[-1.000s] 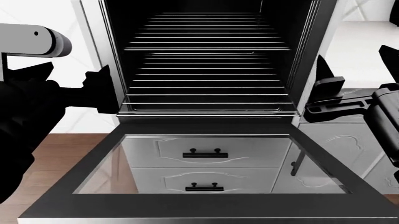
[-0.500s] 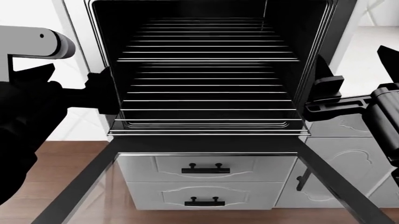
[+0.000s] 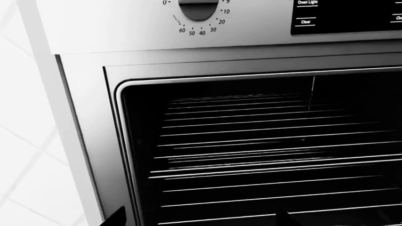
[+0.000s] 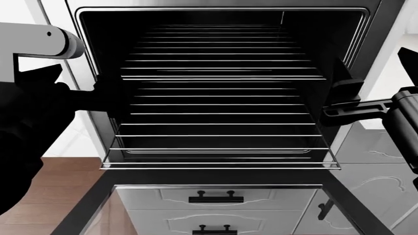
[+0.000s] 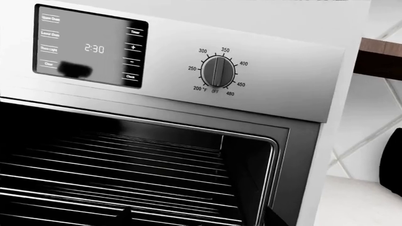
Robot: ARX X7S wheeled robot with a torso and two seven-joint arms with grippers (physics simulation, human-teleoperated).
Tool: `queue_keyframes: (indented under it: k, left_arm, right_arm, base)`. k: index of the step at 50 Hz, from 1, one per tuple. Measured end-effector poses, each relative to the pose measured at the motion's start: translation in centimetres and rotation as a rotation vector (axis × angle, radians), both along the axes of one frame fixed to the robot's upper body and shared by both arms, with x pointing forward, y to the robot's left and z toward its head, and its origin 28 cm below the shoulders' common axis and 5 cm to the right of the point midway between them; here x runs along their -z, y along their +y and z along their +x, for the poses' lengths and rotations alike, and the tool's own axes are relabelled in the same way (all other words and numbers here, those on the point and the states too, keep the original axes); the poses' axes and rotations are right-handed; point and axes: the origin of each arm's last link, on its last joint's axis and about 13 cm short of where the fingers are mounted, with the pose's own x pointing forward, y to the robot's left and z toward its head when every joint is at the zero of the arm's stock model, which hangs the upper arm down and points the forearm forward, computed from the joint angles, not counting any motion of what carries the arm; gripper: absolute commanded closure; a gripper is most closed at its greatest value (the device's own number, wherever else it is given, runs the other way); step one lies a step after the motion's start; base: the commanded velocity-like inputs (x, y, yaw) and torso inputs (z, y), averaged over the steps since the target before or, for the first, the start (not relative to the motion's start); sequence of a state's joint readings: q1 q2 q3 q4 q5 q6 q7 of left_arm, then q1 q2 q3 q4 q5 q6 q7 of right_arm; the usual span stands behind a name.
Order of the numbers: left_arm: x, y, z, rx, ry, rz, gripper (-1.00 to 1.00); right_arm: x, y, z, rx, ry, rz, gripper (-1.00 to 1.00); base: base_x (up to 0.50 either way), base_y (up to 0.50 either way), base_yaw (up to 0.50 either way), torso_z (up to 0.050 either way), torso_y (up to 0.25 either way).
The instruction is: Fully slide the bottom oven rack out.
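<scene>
Not moving now, the bottom oven rack juts past the oven mouth; left hand and right hand flank it, grip state unclear.

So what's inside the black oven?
Inside the oven are two wire racks: the bottom oven rack, poking out the front, and the upper rack. Nothing sits on them; the back is too dark to see.
</scene>
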State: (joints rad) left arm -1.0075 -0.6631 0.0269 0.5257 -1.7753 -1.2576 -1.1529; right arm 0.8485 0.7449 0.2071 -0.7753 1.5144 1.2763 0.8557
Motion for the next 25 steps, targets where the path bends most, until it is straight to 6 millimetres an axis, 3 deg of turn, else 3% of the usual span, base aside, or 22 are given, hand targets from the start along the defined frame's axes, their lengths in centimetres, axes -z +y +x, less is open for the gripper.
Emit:
queue_keyframes:
  k: [11,25]
  left_arm:
    - [-0.2,0.0,0.0,0.010,0.012,-0.009,-1.00]
    - [-0.9,0.4,-0.3,0.025,0.053,-0.033,-1.00]
  right_arm:
    - [-0.1,0.0,0.0,0.010,0.012,0.000,-1.00]
    - [-1.0,0.1,-0.4,0.011,0.038,0.002,-1.00]
  base:
    - [0.13,0.00,0.00,0.000,-0.010]
    - [0.00,0.00,0.00,0.000,-0.224]
